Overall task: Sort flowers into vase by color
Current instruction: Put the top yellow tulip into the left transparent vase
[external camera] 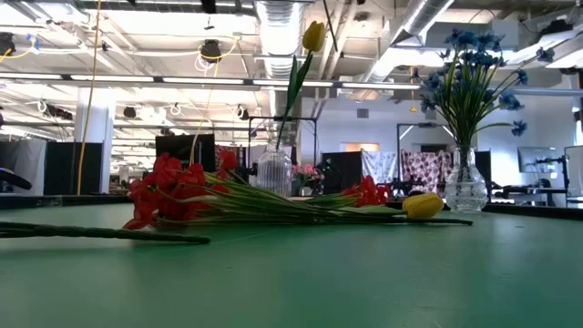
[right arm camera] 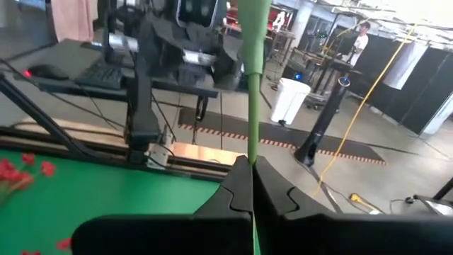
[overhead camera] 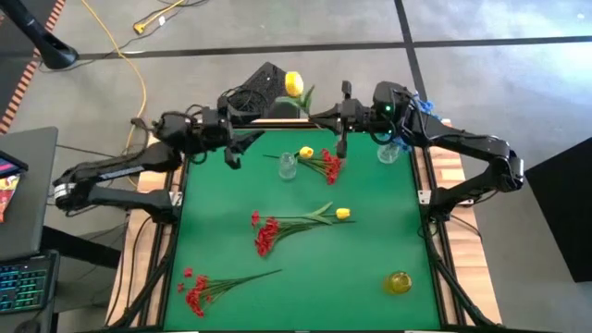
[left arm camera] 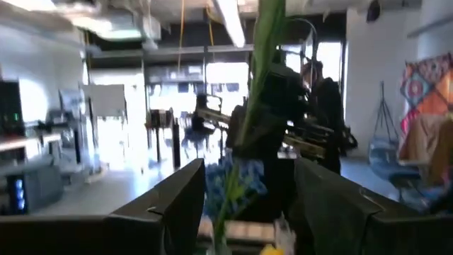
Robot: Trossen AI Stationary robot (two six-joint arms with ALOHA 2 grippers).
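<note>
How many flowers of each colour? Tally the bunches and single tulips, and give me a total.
Red bunches: 3
Yellow tulips: 3, one held up in the air
Blue bunch: 1, standing in a vase
Total: 7

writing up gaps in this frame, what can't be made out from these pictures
- Left gripper: in the left wrist view its fingers stand apart with the green stem blurred between them; contact cannot be told.
- Yellow tulip: the high view shows it held up, but its stem is too thin to trace to the right gripper.
- Blue flowers' vase: water level unreadable in the low view.
</note>
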